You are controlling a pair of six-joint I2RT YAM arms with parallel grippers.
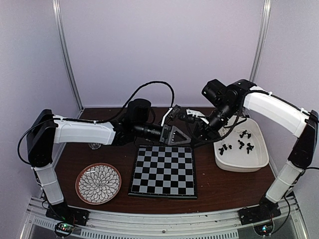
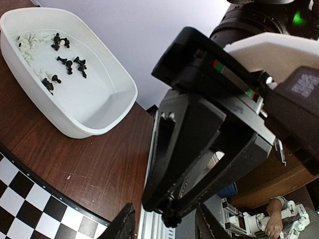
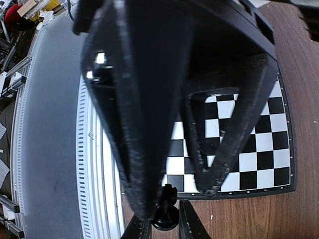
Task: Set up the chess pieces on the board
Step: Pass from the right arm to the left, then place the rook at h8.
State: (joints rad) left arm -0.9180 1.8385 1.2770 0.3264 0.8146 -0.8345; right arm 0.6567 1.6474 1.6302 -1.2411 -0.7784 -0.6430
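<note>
My right gripper [image 1: 196, 133] is shut on a small black chess piece [image 3: 167, 215], held in the air over the table just beyond the far edge of the board [image 1: 163, 172]. The left gripper [image 1: 187, 138] meets it tip to tip. Its fingers [image 2: 124, 225] stand open on either side of that piece [image 2: 173, 219], apart from it. In the right wrist view the left gripper's big dark fingers [image 3: 230, 134] frame the board [image 3: 249, 144]. No pieces show on the board's squares. Several black and white chess pieces [image 2: 65, 64] lie in the white tub [image 2: 75, 130].
The white tub [image 1: 234, 166] sits right of the board, under the right arm. A round flower-patterned plate [image 1: 78, 185] lies at the front left. Black cables hang behind both wrists near the back wall.
</note>
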